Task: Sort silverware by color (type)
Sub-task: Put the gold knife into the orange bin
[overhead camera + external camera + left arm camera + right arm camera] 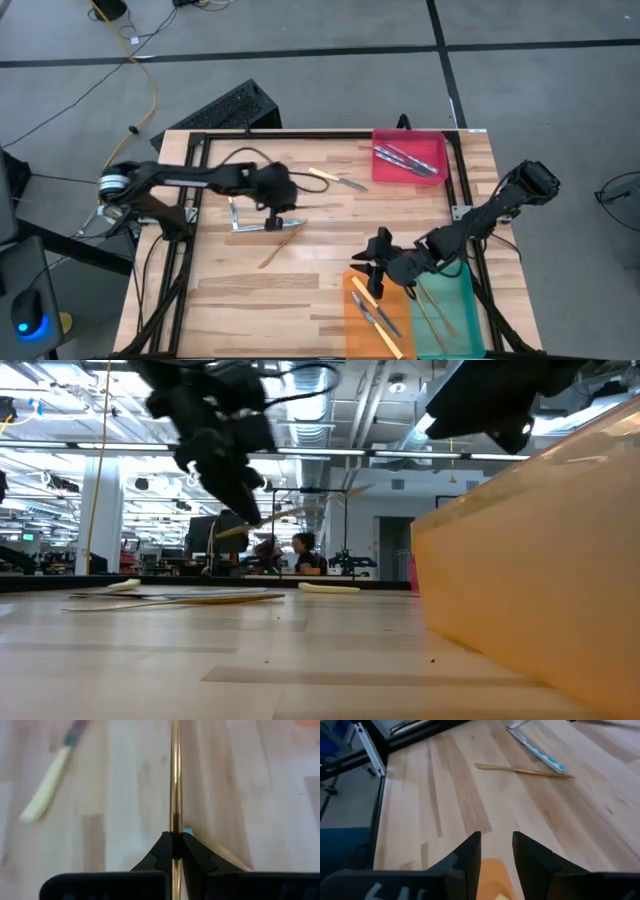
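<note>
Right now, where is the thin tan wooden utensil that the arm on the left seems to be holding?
In the high view the thin tan wooden utensil is left of the table's centre, pinched in the shut left gripper, beside the light-blue-handled utensil.

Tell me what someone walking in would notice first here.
Probably the three bright trays: the red tray at the table's far right, and the orange tray and teal tray side by side at the near right. Next, the left gripper shut on a tan wooden utensil above mid-table. The right gripper hangs open over the orange tray.
</note>
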Available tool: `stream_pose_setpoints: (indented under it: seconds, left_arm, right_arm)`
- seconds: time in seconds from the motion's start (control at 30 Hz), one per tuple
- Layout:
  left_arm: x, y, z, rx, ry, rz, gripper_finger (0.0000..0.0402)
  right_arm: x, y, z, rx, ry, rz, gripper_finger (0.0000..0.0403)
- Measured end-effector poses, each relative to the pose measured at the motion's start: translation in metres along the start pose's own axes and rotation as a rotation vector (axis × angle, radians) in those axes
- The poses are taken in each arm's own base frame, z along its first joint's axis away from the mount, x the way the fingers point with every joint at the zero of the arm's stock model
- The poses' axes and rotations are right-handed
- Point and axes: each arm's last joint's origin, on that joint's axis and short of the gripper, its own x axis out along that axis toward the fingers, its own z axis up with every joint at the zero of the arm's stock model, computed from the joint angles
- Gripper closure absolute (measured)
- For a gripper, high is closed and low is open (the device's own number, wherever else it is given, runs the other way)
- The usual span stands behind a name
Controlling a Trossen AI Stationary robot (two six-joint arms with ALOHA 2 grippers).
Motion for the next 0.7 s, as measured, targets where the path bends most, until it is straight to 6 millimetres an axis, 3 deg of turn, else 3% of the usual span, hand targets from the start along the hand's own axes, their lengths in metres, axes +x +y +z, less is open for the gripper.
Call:
stream_pose_setpoints:
  seconds: [0.3, 0.7]
  left_arm:
    - [-0.034, -0.021, -0.033, -0.174, -0.474, 0.008, 0.0391]
    - [-0.065, -0.066, -0.031, -0.18, -0.997, -0.13, 0.0389]
  right_arm:
    - [-0.004, 0.003, 0.004, -0.012, -0.17, -0.128, 0.0267]
    - [0.006, -0.004, 0.051, -0.089, -0.444, -0.104, 0.0267]
